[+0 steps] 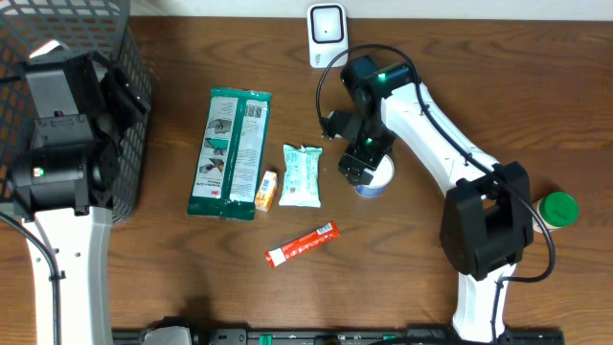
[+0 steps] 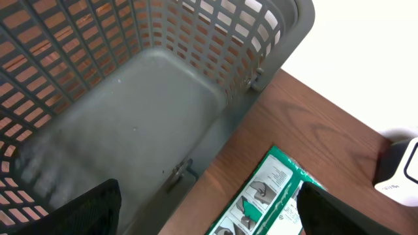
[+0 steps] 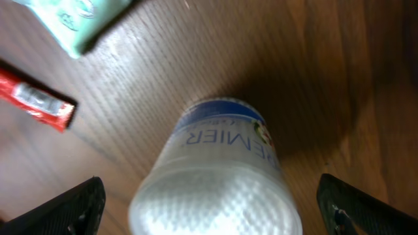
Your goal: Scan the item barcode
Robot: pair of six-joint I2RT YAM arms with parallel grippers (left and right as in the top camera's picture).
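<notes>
From overhead, the right gripper (image 1: 367, 165) hung over a white bottle (image 1: 375, 184) with a blue band. The bottle stood near the middle of the table (image 1: 431, 307), on the near side of the white scanner (image 1: 326, 34) at the far edge. The step in hand looked like the grasp before the carry to the scanner. To do it well, the fingers ought to close squarely on the bottle's round body, low enough not to slip. They should also leave the label bare, since no barcode showed and the bottle might need turning before the scanner's face. Counted here: one scanner, one grey basket (image 1: 134, 57), one bottle, one long green pack (image 1: 230, 153), one small yellow box (image 1: 266, 190), one pale green pouch (image 1: 302, 175), one red sachet (image 1: 302, 242) and one green-lidded jar (image 1: 557, 209). That made six loose goods and two arms.

The left wrist view showed the left gripper (image 2: 209, 212) spread wide and empty above the basket (image 2: 150, 98), which held nothing visible. One green pack (image 2: 268, 192) and a corner of the one scanner (image 2: 401, 170) lay beyond its rim.

The right wrist view had both fingers (image 3: 68, 209) standing wide apart, one on either side of the bottle (image 3: 215, 176). Neither was seen to touch it, so nothing was held. One red sachet (image 3: 39, 101) and one pouch corner (image 3: 78, 16) lay beside.
</notes>
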